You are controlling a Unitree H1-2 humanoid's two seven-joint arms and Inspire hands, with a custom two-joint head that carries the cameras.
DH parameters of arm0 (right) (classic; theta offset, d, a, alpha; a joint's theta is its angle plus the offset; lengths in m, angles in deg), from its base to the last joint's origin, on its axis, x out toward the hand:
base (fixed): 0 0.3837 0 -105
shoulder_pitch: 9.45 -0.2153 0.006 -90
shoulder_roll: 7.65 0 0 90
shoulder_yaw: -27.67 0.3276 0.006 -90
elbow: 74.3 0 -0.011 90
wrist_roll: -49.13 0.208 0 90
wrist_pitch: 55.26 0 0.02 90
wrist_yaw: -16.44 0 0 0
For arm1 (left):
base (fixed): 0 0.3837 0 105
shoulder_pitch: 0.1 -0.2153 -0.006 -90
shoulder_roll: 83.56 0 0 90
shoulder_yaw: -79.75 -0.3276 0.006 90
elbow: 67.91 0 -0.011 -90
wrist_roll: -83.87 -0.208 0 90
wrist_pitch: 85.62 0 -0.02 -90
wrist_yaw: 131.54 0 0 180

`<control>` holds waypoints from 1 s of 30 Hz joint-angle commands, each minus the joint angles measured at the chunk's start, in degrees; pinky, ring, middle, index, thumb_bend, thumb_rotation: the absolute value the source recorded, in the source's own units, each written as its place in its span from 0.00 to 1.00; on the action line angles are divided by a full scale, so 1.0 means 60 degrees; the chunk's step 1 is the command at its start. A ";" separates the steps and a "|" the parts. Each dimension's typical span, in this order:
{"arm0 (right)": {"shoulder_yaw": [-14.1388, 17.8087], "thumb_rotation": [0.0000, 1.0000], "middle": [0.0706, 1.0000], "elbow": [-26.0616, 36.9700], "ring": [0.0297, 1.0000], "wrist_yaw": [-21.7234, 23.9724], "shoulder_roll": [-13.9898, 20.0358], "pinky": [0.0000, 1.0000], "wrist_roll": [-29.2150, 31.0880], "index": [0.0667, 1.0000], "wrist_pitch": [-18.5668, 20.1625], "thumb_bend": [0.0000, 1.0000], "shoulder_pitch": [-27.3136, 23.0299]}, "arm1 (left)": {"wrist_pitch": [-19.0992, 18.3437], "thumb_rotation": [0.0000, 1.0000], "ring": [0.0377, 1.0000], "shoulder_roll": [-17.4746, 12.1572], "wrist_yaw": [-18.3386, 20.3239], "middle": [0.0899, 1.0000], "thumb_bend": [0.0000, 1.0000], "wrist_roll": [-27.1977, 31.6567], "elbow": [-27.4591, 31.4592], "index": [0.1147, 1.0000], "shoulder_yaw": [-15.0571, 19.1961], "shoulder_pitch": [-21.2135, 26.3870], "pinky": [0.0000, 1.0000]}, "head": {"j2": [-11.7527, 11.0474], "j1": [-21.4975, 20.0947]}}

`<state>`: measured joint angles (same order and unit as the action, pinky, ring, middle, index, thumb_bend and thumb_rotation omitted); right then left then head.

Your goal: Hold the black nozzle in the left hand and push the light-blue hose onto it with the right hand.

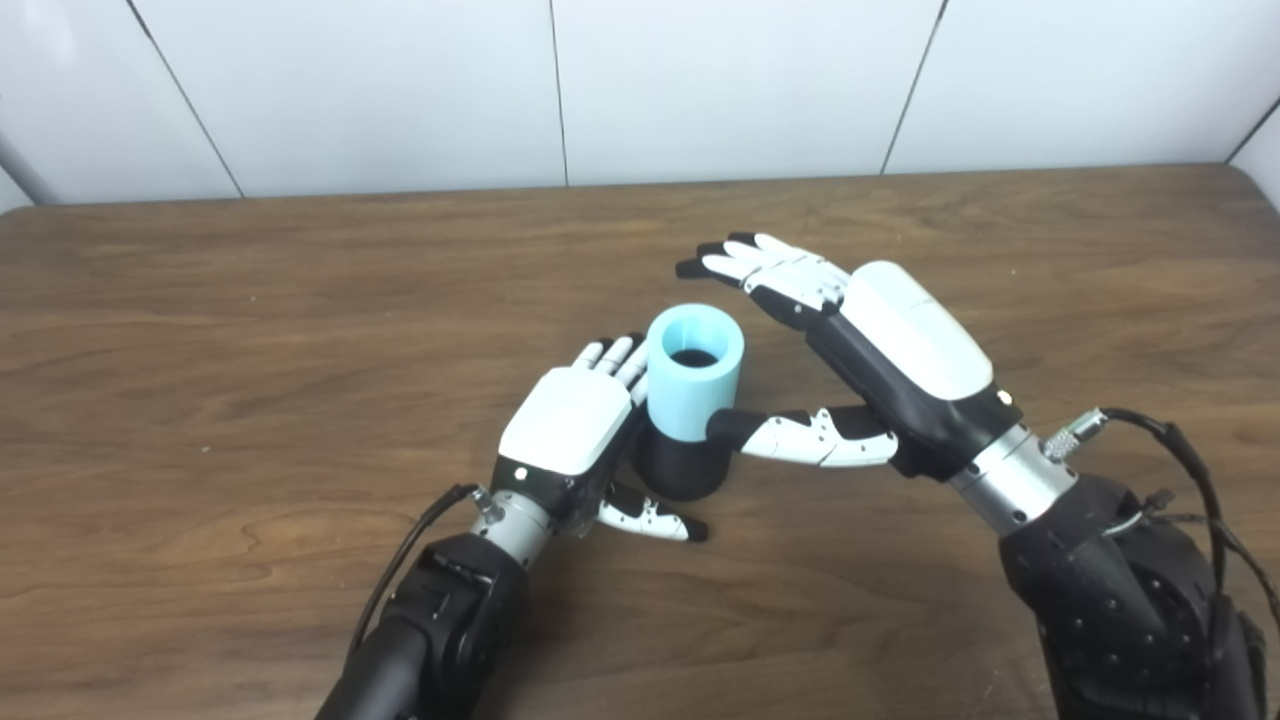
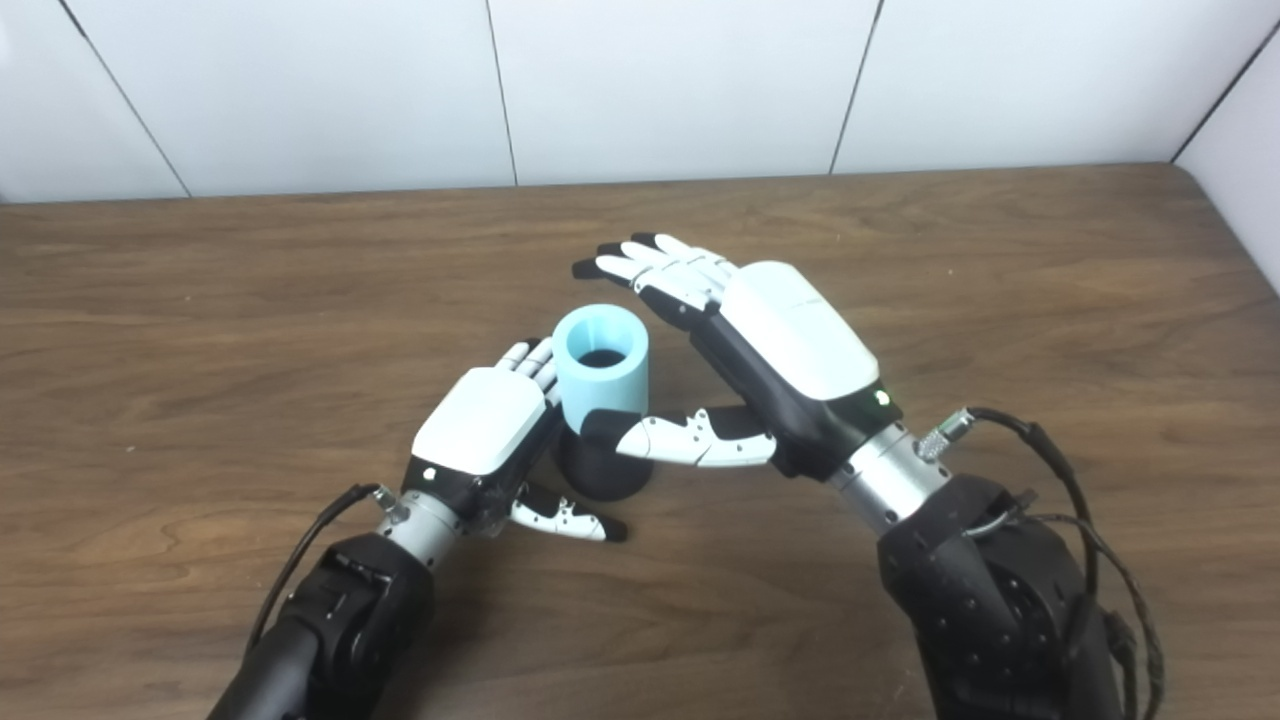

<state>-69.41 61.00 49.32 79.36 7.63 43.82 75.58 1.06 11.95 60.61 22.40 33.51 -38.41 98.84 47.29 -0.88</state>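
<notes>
The light-blue hose (image 1: 694, 372), a short open cylinder, stands upright on top of the black nozzle (image 1: 682, 468) near the middle of the wooden table (image 1: 200, 330). My left hand (image 1: 575, 425) is just left of the stack, fingers straight and apart beside the hose, thumb on the table in front of the nozzle; it grips nothing. My right hand (image 1: 865, 350) is open to the right of the stack, fingers stretched out above and behind the hose, thumb tip touching the hose's lower edge. The stack also shows in the right eye view (image 2: 603, 375).
The table's back edge meets a white panelled wall (image 1: 700, 90). Black cables (image 1: 1190, 470) hang off my right forearm at the lower right.
</notes>
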 commanded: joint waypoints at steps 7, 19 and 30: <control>0.0046 0.97 0.89 0.0032 0.94 -0.0358 0.0004 0.90 -0.0051 0.85 -0.0169 0.51 -0.0037 | 0.0105 0.45 1.00 -0.0021 -0.0075 1.00 1.00 0.0464 0.0593 1.00 0.0557 0.0277 1.00 | 0.0016 0.0003; 0.0541 0.97 0.93 -0.0696 0.93 -0.1497 -0.0032 0.86 0.0518 0.93 -0.0425 0.54 0.0457 | -0.0412 0.57 1.00 -0.0200 0.0090 1.00 1.00 0.2769 0.0911 1.00 0.2658 0.0413 1.00 | -0.0028 -0.0026; 0.1462 1.00 0.97 -0.2674 0.95 -0.3262 -0.0241 0.88 0.2945 1.00 -0.0921 0.62 0.1152 | -0.0355 0.71 0.97 -0.0586 -0.0264 0.99 1.00 0.4983 0.1330 1.00 0.4405 -0.0164 0.88 | -0.0066 -0.0115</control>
<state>-61.10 44.10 31.75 78.35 23.47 39.04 83.37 -3.17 9.14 60.92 50.92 39.69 -12.62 97.69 46.85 -1.41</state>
